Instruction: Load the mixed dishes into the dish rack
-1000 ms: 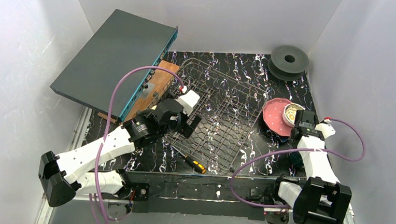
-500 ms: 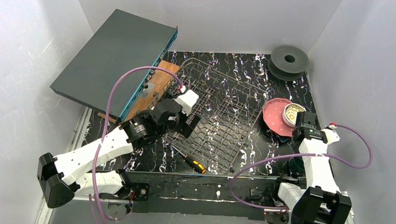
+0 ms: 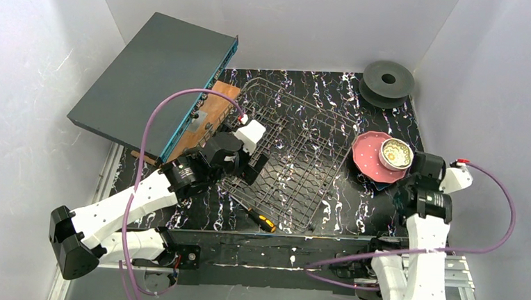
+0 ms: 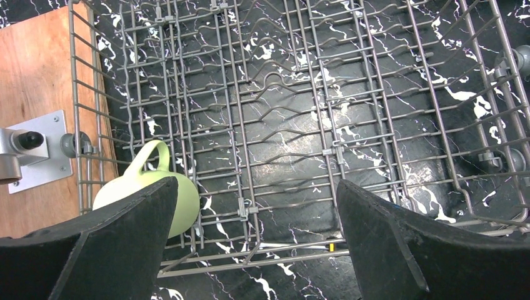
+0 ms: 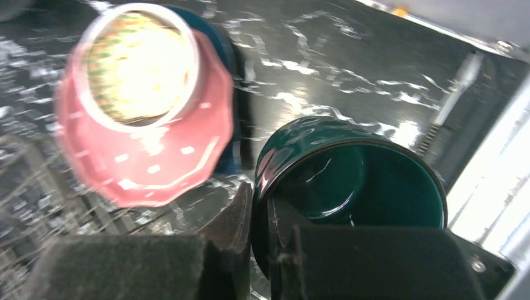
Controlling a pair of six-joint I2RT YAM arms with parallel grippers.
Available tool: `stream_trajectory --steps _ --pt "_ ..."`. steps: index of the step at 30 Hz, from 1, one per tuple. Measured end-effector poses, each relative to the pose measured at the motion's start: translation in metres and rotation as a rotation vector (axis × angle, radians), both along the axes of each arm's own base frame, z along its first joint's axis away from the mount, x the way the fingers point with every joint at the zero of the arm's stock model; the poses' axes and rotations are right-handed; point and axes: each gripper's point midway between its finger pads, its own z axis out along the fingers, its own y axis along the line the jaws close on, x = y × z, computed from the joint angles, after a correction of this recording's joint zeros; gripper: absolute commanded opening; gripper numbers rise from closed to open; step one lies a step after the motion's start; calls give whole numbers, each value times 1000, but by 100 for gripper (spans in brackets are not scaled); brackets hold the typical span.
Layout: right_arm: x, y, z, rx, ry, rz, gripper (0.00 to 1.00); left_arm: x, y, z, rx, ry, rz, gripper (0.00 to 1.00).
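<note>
Lab test booth: white walls (image 3: 291, 19) around a marbled table (image 3: 323, 80).

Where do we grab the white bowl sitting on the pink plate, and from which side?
The rim of the white bowl, from straight above: one of the fingers inside, one outside. It sits upright on the pink plate, mouth open upward, so the thin wall is exposed, while the round outside looks too wide and sloped to span securely.

Glossy dark green mug (image 5: 354, 182)
</note>
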Motion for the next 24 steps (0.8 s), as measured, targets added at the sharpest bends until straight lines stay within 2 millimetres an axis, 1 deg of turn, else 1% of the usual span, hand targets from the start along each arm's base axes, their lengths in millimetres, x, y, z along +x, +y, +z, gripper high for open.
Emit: stream_trajectory --steps 1,3,6,7,9,10,12,14,15,16,18,19,20,21,22,23,24 --pt "6 5 12 3 -60 45 1 0 0 0 -1 1 -2 98" --pt "11 13 34 7 -152 113 1 0 0 0 -1 1 -2 98" --pt "16 28 65 32 -231 204 1 0 0 0 -1 1 -2 98" --pt "21 36 75 51 -260 249 1 0 0 0 -1 1 -2 98" --pt "32 57 91 115 -314 363 1 0 0 0 2 -1 -3 98" --pt "38 71 97 164 -339 431 1 0 0 0 4 -2 -5 98" --pt "47 97 104 260 -365 544 1 0 1 0 17 -8 -12 98" --pt "53 128 110 385 -384 672 1 0 1 0 39 -21 -26 98" --pt "52 139 111 426 -387 716 1 0 2 0 52 -31 -33 98" --pt "48 156 118 482 -396 776 1 0 3 1 66 -44 -43 98" --pt "40 190 148 569 -480 902 1 0 7 5 94 -86 -64 98" --pt "36 225 170 705 -556 1014 1 -4 9 9 74 -97 -78 98" --pt "33 243 174 776 -556 1057 1 -8 8 13 37 -91 -84 98" --pt "29 269 178 873 -540 1120 1 -12 8 17 9 -89 -89 98" --pt "25 296 180 961 -501 1175 1 -25 10 34 -130 -57 -61 98" --pt "22 311 181 1015 -476 1203 1 -33 14 50 -225 -53 -42 98" --pt "20 336 191 1105 -486 1240 1 -54 23 83 -453 -21 -6 98"
